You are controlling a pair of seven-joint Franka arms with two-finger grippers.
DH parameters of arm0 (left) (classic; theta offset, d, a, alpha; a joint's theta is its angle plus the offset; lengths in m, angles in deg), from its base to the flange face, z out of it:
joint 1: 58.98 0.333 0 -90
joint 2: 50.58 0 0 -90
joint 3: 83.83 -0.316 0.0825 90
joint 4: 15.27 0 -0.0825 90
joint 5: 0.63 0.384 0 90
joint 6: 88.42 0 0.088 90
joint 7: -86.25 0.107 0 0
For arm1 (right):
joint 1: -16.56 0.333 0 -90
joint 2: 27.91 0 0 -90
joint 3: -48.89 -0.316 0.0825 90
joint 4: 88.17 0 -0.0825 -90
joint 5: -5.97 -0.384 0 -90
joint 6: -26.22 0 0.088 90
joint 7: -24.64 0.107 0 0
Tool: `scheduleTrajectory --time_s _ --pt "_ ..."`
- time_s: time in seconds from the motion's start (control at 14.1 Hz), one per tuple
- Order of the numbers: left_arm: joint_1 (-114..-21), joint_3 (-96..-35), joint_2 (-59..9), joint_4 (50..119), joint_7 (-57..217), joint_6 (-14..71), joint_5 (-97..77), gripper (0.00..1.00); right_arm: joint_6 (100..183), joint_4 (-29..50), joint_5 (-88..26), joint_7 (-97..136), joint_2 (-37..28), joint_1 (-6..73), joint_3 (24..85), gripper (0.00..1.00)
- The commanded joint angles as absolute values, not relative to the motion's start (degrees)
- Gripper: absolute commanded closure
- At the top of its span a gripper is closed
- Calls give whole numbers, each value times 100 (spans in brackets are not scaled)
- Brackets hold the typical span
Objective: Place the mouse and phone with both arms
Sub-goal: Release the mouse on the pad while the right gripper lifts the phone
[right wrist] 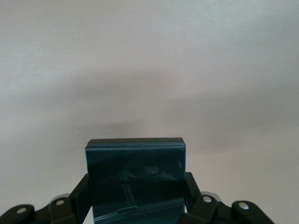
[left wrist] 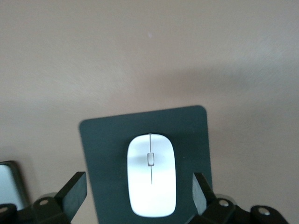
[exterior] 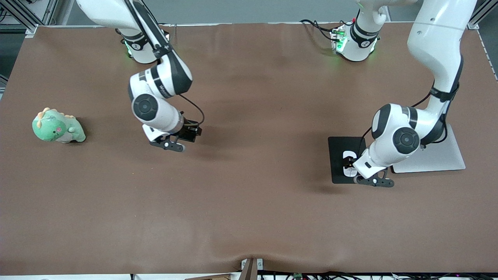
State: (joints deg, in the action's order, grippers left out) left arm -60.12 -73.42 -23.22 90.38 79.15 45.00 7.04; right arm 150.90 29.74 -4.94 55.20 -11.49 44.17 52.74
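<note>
The white mouse [exterior: 349, 163] lies on a black mouse pad [exterior: 337, 153] toward the left arm's end of the table. My left gripper [exterior: 355, 168] is just over it and open. In the left wrist view the mouse [left wrist: 152, 179] lies between the two spread fingers [left wrist: 72, 191], with a gap on each side. My right gripper [exterior: 186, 136] is shut on the black phone [exterior: 192, 133] and holds it over bare brown table. In the right wrist view the phone [right wrist: 135, 170] stands clamped between the gripper's [right wrist: 137, 193] fingers.
A flat silver-grey slab [exterior: 432, 157] lies beside the mouse pad, partly under the left arm; its corner shows in the left wrist view [left wrist: 8, 182]. A green plush dinosaur [exterior: 58, 127] sits near the right arm's end of the brown table [exterior: 249, 194].
</note>
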Motion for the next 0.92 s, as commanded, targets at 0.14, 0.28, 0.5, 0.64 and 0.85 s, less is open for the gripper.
scheduleTrajectory --time_s 0.14,0.28,0.5,0.64,0.85 --pt "-5915 -7302 -3228 9126 7808 3773 842 0 15129 3952 -141 4497 -2034 3504 5179 100" --pt "-5837 -7285 -3545 9012 7869 3281 807 0 15146 4163 -132 4074 -2175 3152 5188 100" --pt "-5827 -7259 -3748 8504 7896 2359 772 0 15312 4436 182 3749 -2263 2748 5188 100" --pt "-5827 -7232 -3757 8056 7896 1761 754 0 15768 4752 246 3039 -2272 2326 5179 100" --pt "-5854 -7223 -3757 7510 7879 1222 754 0 16375 5130 246 2062 -2219 1736 5179 100"
